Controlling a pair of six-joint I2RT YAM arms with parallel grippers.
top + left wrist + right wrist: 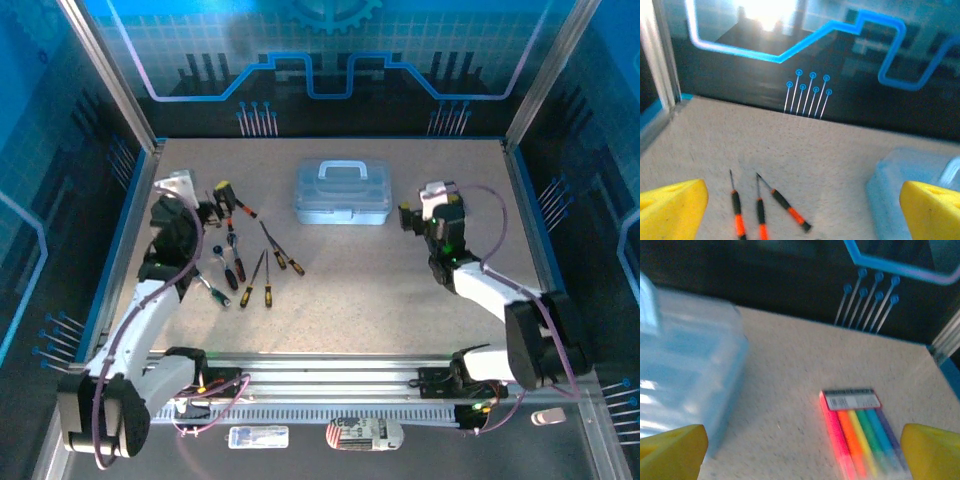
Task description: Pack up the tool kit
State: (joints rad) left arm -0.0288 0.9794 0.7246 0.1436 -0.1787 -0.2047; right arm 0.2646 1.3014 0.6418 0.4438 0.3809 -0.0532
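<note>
Translucent pale-blue plastic carrying case (342, 192) sits on the speckled surface (400, 290). Left of it lie black-and-orange screwdrivers (267, 292) by the left tool (801, 215), spread wide. Right of it, the right tool (800, 455), likewise spread, overlooks a pack of coloured markers (862, 435).

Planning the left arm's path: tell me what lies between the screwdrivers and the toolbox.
Nothing: bare tabletop separates the screwdrivers from the toolbox, seen in the top and left wrist views.
</note>
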